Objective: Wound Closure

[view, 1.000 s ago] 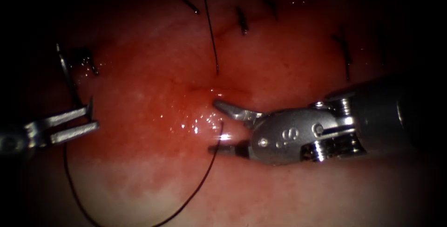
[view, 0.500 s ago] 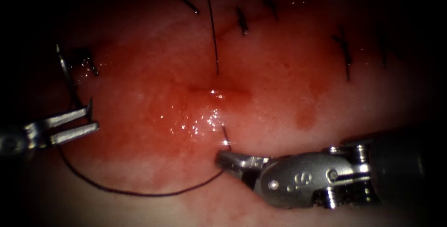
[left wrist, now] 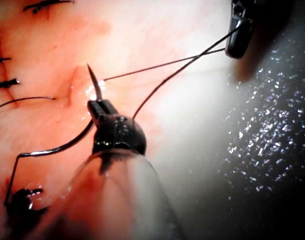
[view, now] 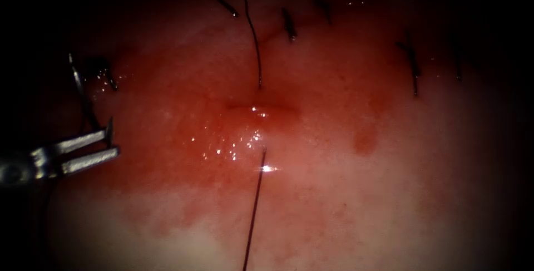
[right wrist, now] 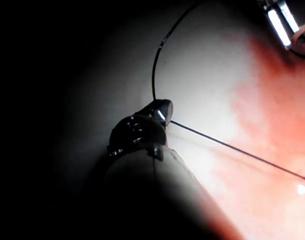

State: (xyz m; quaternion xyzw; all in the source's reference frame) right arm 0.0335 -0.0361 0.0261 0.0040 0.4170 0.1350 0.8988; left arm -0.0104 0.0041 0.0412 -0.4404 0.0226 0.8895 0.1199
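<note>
My right claw (right wrist: 162, 111), clamped on the thread (view: 253, 215), has pulled it taut, away from the cut (view: 261, 108). My left claw (view: 92, 148) stays clamped on the needle (left wrist: 57, 147), clear of the tissue (view: 334, 193).

The curved needle (view: 83, 90) stands at the left of the endoscope frame, out of the tissue (view: 345, 193), gripped near one end in the left claw (view: 105, 144). Dark thread (view: 253, 215) runs taut and straight from beside the short, glistening cut (view: 261, 107) at centre to the bottom edge; in the right wrist view the right claw (right wrist: 162, 111) grips it
</note>
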